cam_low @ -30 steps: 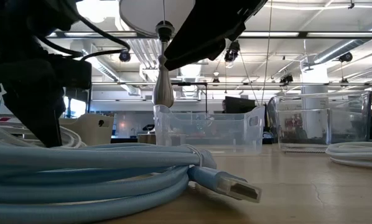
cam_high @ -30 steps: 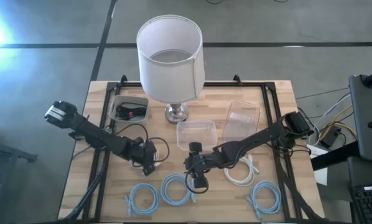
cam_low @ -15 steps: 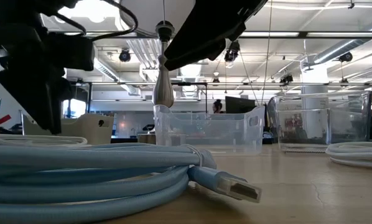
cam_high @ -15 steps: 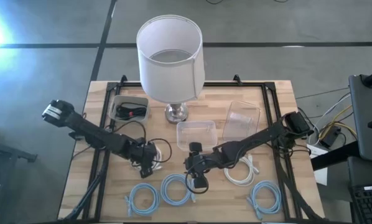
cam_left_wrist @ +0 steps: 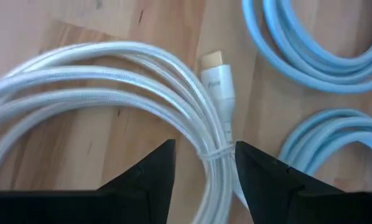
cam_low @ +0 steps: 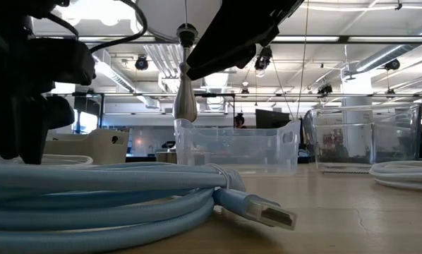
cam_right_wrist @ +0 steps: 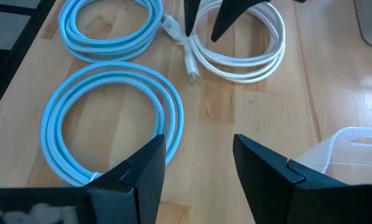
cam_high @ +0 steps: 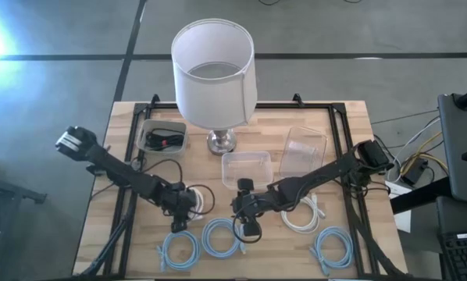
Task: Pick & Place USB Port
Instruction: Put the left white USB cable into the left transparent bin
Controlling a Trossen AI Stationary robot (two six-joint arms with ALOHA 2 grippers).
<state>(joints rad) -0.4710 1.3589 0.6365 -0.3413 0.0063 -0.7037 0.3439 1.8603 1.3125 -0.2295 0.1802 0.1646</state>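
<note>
A white coiled USB cable (cam_high: 199, 197) lies flat on the wooden table; its gold-tipped plug (cam_left_wrist: 216, 73) points away from the coil. My left gripper (cam_high: 179, 214) hovers over it, open, with its fingers (cam_left_wrist: 155, 171) standing on either side of the tied strands (cam_left_wrist: 212, 153), not touching. My right gripper (cam_high: 247, 226) is open above the table at centre front, beside a blue coil (cam_right_wrist: 114, 118). In the right wrist view the white coil (cam_right_wrist: 239, 43) shows with the left fingers over it.
Three blue coils (cam_high: 176, 250), (cam_high: 222, 236), (cam_high: 333, 248) lie along the near edge, and another white coil (cam_high: 304, 215) sits at right. Two clear bins (cam_high: 247, 169), (cam_high: 304, 150), a tray of black items (cam_high: 163, 138) and a lamp (cam_high: 212, 70) stand farther back.
My left gripper has moved toward the table's near edge and slightly left, coming over the white coil's near side. The right arm has kept still.
</note>
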